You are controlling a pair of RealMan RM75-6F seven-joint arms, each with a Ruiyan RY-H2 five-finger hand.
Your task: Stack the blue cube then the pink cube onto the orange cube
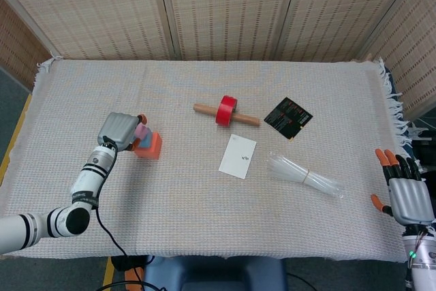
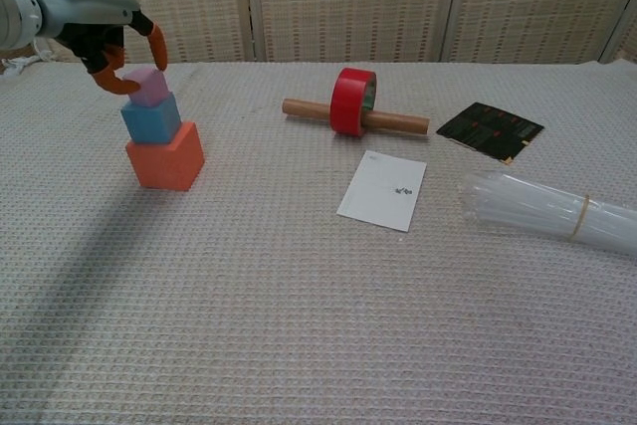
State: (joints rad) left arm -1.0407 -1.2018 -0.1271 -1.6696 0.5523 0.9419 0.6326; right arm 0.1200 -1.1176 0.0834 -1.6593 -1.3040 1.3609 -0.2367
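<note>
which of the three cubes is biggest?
The orange cube at the bottom of the stack. The blue cube on it is smaller, and the pink cube on top is smallest.

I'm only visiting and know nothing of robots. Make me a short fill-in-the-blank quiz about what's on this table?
1. The pink cube sits on the ____ cube.
2. The bottom cube of the stack is ____.
3. The red tape roll is threaded on a wooden ____.
4. The hand nearest the stack is the robot's ____ hand.

Missing words: blue; orange; rod; left
</note>
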